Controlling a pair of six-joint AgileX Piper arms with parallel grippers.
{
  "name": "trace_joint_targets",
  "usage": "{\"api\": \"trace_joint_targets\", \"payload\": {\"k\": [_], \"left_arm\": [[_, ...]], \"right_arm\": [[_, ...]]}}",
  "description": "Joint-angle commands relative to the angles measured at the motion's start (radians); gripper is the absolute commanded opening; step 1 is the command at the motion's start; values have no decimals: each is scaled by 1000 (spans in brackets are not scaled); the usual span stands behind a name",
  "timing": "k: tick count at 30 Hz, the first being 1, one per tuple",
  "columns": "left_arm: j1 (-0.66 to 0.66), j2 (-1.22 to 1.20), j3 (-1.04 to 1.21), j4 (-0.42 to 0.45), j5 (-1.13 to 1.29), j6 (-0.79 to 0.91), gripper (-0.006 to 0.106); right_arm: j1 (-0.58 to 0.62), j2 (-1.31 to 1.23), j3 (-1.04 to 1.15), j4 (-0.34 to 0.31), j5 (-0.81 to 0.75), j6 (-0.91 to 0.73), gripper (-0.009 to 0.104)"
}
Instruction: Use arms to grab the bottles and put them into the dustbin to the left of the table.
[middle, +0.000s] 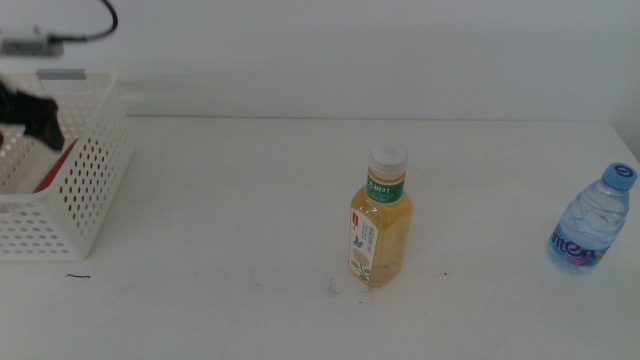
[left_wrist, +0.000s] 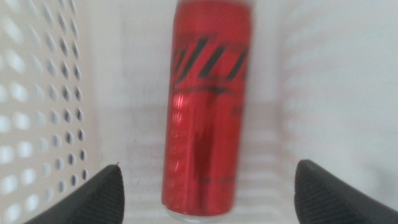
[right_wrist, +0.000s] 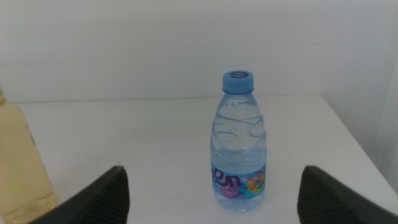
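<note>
Table (middle: 250, 200) | dustbin (middle: 85, 180) at 9 o'clock, red can (left_wrist: 205, 112) lying inside, released | left gripper (left_wrist: 208, 190) above, jaws apart | tea bottle (middle: 381, 217) centre, upright, likely next grasp | water bottle (right_wrist: 239, 143) at 3 o'clock, upright, facing right gripper (right_wrist: 211, 193), jaws apart

The red can (left_wrist: 205, 118) lying in the dustbin (middle: 85, 190) looks like glossy metal with a soft sheen, while the dustbin itself is white perforated plastic, smooth and faintly shiny. The water bottle (right_wrist: 239, 146) is clear, crinkled plastic with a glossy printed label and a matt blue cap. The counter (middle: 220, 200) is smooth, matt white.
</note>
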Motion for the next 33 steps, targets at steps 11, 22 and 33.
{"api": "trace_joint_targets", "payload": {"k": [11, 22, 33], "left_arm": [[-387, -679, 641, -337, -703, 309, 94], [-836, -939, 1179, -831, -1159, 574, 94], [-893, -968, 1201, -738, -1146, 572, 94]], "right_arm": [[-9, -5, 4, -2, -12, -2, 91], [-9, -5, 4, -2, -12, -2, 91], [-9, -5, 4, -2, -12, -2, 91]]}}
